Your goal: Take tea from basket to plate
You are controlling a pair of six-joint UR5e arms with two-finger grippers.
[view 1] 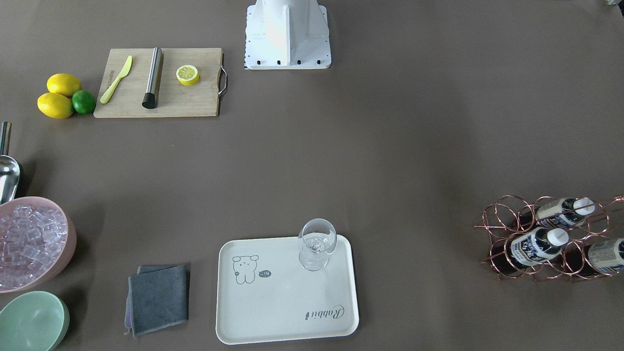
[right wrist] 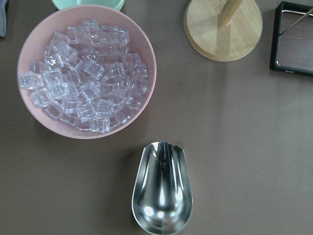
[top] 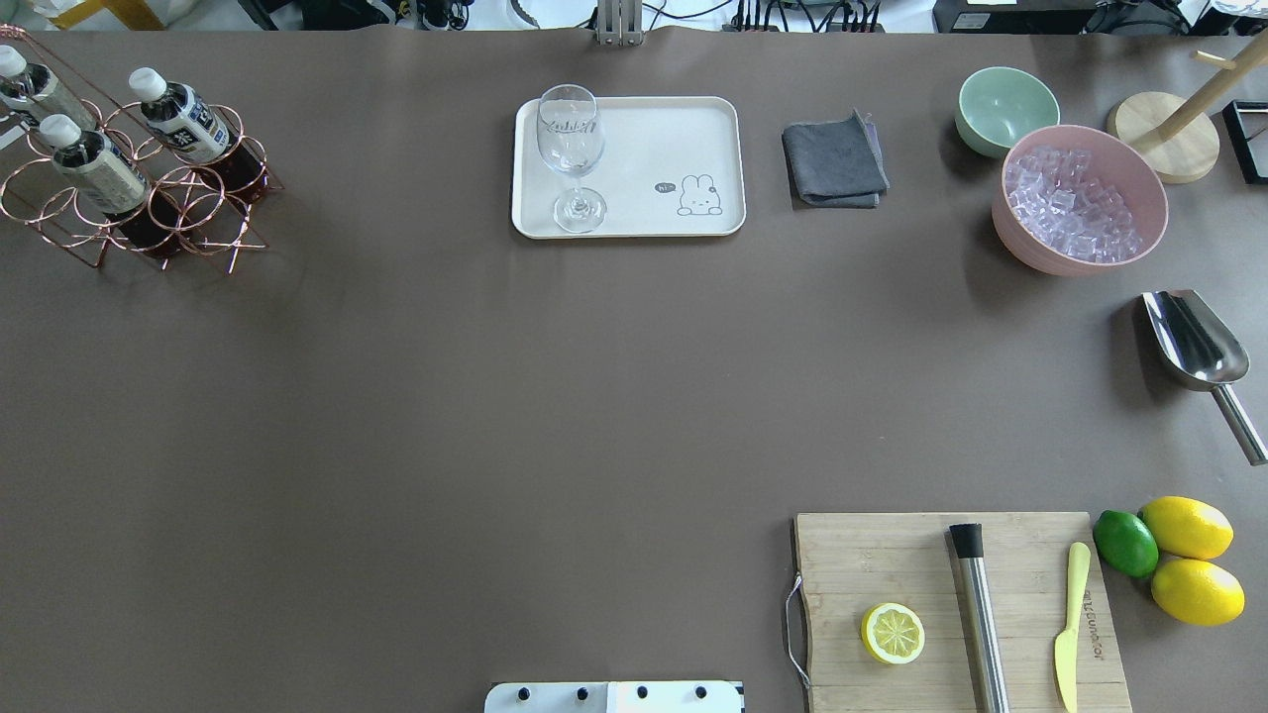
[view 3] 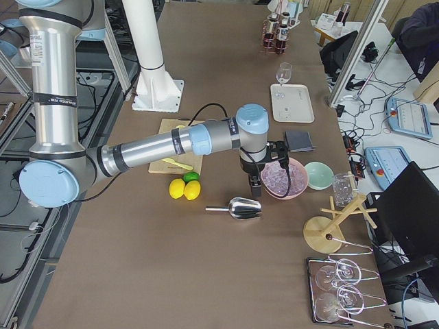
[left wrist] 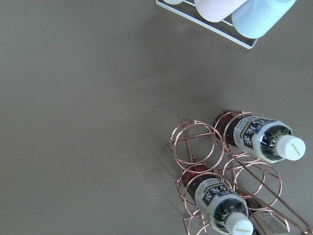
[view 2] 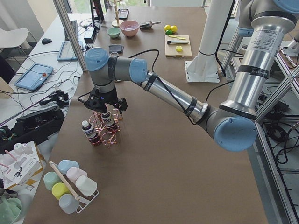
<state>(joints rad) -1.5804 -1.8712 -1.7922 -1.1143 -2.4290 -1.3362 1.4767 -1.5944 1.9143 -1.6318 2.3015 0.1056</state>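
Looking from the front, three bottles of tea [view 1: 538, 245] are leaning in the basket [view 1: 497, 226] at the right edge of the surface [view 1: 390, 146]. They are well apart from the plate [view 1: 273, 312], which is carrying a glass [view 1: 317, 243] at one corner. Overhead, the basket is sitting in the far left corner and the plate is lying midway along the far edge. From the left end, the near arm is reaching over the basket and the left fingers [view 2: 100, 105] are hanging just above one bottle's cap; they are open. From the right end, the right fingers [view 3: 255, 184] are hanging over a scoop [view 3: 236, 208] beside a pink bowl [view 3: 278, 179] of ice, and again they are open. The left wrist camera is looking down on capped bottles standing in the rings. The right wrist camera is showing the bowl and scoop.
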